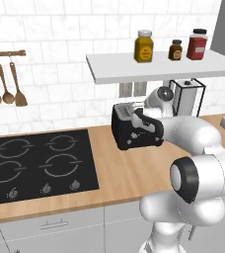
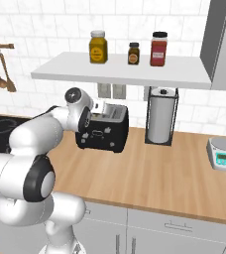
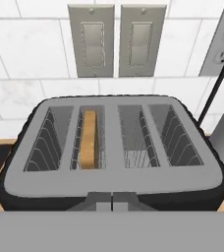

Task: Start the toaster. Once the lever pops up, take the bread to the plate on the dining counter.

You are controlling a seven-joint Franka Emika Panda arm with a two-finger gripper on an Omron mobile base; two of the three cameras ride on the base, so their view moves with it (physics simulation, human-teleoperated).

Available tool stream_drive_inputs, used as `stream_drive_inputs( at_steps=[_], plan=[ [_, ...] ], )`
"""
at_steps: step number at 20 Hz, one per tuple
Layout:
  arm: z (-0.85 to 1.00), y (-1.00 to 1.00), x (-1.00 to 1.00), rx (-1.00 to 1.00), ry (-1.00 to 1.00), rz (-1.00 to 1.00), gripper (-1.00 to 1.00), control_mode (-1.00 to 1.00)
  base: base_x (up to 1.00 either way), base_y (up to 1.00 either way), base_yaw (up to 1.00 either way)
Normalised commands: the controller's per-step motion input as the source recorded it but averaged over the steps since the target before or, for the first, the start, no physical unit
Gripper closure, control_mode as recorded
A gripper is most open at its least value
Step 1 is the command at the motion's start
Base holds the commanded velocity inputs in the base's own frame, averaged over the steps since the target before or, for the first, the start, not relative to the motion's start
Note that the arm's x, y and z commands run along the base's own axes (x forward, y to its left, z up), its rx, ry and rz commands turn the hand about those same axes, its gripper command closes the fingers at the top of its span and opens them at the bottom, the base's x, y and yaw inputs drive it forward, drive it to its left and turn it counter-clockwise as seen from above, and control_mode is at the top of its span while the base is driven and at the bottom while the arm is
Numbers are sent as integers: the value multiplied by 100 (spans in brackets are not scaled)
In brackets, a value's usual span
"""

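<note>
The pincer (image 3: 112,201) hung with its two tips pressed together and nothing between them, low at the front edge of the toaster (image 3: 111,152). That closed, blunt shape suited pushing a lever down rather than grasping, and its place at the middle of the front rim suggested the starting step was in hand; the lever itself could not be made out.

The bread (image 3: 89,139) stood on edge, sunk in the second slot from the left in the hand view, its top below the slot's rim. Sitting that deep, it was probably lowered for toasting, and too low to pinch until it rose.

The toaster sat on the wooden table (image 1: 129,168) against the tiled wall, beneath two switch plates (image 3: 113,40), between the black hob (image 1: 35,165) and a paper-towel roll (image 2: 160,119) in its wire stand. Above ran a white shelf (image 2: 120,70) with three jars. A kitchen scale (image 2: 224,153) lay well apart along the table.
</note>
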Motion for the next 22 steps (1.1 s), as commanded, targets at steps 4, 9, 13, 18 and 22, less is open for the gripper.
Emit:
stream_drive_inputs(
  at_steps=[4, 9, 13, 18, 22],
  plan=[
    [0, 5, 0, 0, -1, 0, 100, -100, 0, 0, 0],
    [0, 28, 3, 0, 0, 0, 100, -100, 0, 0, 0],
    [0, 25, 3, 0, 0, 0, 100, -100, 0, 0, 0],
    [0, 6, 4, 0, 0, 0, -100, -100, 0, 0, 0],
    [0, 0, 4, 0, 0, 0, -100, -100, 0, 0, 0]
  ],
)
